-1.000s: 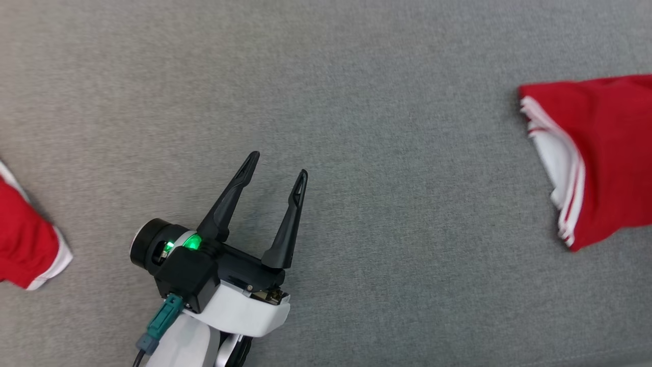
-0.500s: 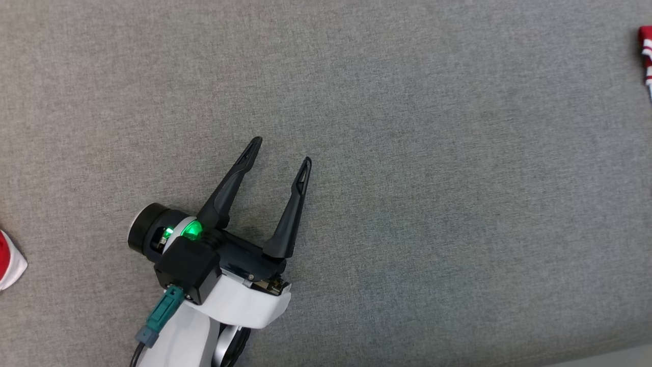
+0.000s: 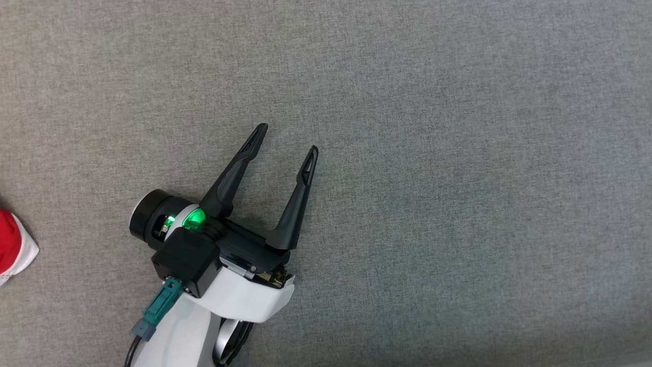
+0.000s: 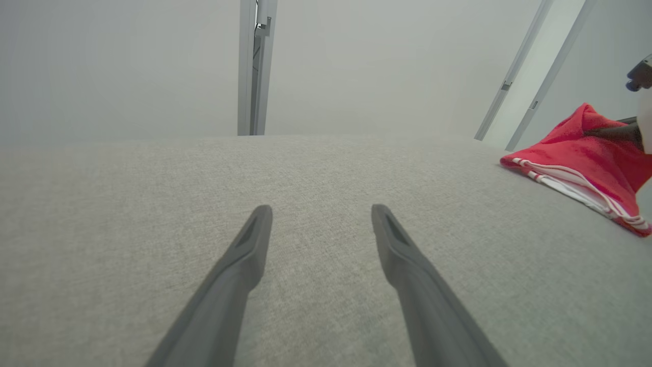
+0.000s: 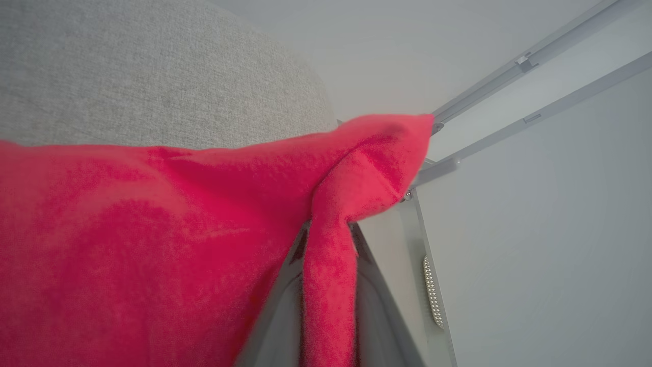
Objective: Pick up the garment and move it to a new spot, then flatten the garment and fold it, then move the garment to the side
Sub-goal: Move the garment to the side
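Observation:
The garment (image 5: 153, 229) is red cloth with white striped trim. In the right wrist view a bunched fold of it is pinched between my right gripper's (image 5: 328, 239) fingers, and the rest spreads to the left over the grey table (image 5: 127, 76). The left wrist view has the garment (image 4: 575, 153) lying at the table's right end, with one dark finger (image 4: 611, 132) of my right gripper on its raised peak. My left gripper (image 3: 288, 138) hovers open over bare grey fabric, nothing between its fingers (image 4: 244, 255).
Another red and white cloth (image 3: 12, 244) pokes in at the head view's left edge. The grey fabric table (image 3: 433, 178) stretches wide around my left gripper. Pale wall panels with metal rails (image 4: 257, 66) stand beyond the table's far edge.
The garment has gone out past the head view's right edge, and the picture has shifted somewhat. My left gripper has stayed open and edged slightly up that view.

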Controlling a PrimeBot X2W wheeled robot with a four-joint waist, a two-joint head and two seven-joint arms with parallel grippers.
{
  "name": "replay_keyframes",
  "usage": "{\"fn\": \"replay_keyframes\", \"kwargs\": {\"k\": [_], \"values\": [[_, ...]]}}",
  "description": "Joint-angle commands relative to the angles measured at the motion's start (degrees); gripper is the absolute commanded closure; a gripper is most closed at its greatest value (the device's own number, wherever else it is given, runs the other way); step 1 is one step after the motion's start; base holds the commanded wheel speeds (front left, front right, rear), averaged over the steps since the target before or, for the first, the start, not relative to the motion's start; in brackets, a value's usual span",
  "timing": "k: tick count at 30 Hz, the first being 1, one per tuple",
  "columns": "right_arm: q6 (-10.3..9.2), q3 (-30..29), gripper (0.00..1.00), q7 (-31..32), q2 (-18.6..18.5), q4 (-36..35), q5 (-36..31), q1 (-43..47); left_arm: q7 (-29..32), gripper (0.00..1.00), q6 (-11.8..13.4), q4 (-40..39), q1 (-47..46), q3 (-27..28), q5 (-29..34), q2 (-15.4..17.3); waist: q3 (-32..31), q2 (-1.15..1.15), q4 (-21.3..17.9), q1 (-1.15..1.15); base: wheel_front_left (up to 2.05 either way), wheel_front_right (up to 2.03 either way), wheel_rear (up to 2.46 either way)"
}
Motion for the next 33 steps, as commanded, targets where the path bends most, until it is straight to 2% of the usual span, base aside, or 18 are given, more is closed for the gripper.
{"fn": "replay_keyframes", "kwargs": {"k": [1, 8, 14, 23, 33], "values": [[-0.04, -0.77, 0.00, -0.37, 0.13, 0.73, -0.53, -1.04, 0.00, 0.00, 0.05, 0.19, -0.28, 0.30, -0.30, 0.26, -0.01, 0.00, 0.20, 0.00, 0.00, 0.00, 0.00], [-0.04, -1.46, 0.00, -0.39, 1.61, 2.22, -3.09, -2.55, 0.00, 0.00, 0.31, 0.55, 0.36, -0.10, -0.73, 0.23, -1.30, 0.00, 0.59, 0.00, 0.00, 0.00, 0.00], [-0.04, -2.76, 0.00, -3.06, 5.69, -0.51, -0.20, -3.48, 0.00, 0.00, 1.06, 0.57, 1.41, -0.57, -1.70, 0.22, -5.55, 0.00, 0.90, 0.00, 0.00, 0.00, 0.00], [-0.04, -0.83, 0.00, -6.63, 12.66, -10.58, 3.37, 1.33, 0.00, 0.00, 2.54, 0.36, 4.80, 0.53, -2.42, 0.23, -15.42, 0.00, 1.72, 0.00, 0.00, 0.00, 0.00], [-0.03, -4.10, 0.00, -10.70, 24.21, -24.77, 5.38, 13.67, 0.00, 0.00, 4.78, -0.98, 8.60, 5.46, -3.69, 0.23, -23.81, 0.00, 4.06, 0.00, 0.00, 0.00, 0.00]]}}
